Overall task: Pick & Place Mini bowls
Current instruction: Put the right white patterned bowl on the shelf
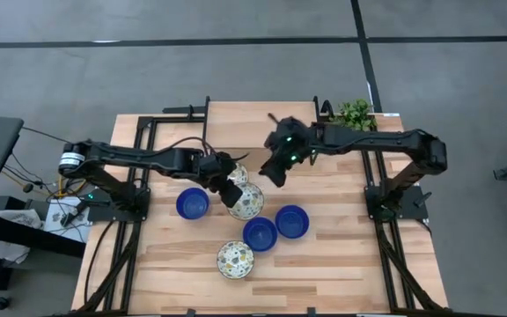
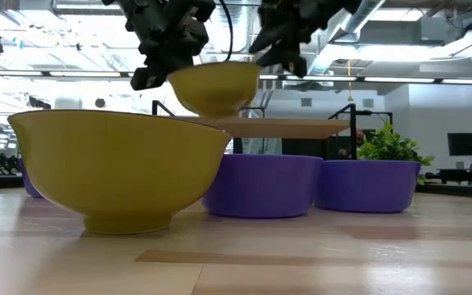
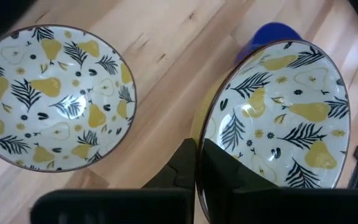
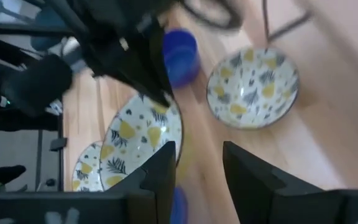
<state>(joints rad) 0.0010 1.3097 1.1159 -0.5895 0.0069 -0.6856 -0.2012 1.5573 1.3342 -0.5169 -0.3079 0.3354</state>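
I am pinching the rim of a patterned bowl (image 3: 278, 118) in my left claw (image 3: 197, 180), holding it tilted above the table (image 1: 341, 264) near another patterned bowl (image 1: 237, 175), probably for stacking, while my right claw (image 4: 197, 168) is hovering nearby, fingers parted, empty.

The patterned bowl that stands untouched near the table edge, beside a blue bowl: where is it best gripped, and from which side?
Probably the rim, from above: the patterned bowl stands upright, mouth open, so one finger can go inside its thin wall and one outside. Take the side facing the table edge, away from the blue bowl close by.
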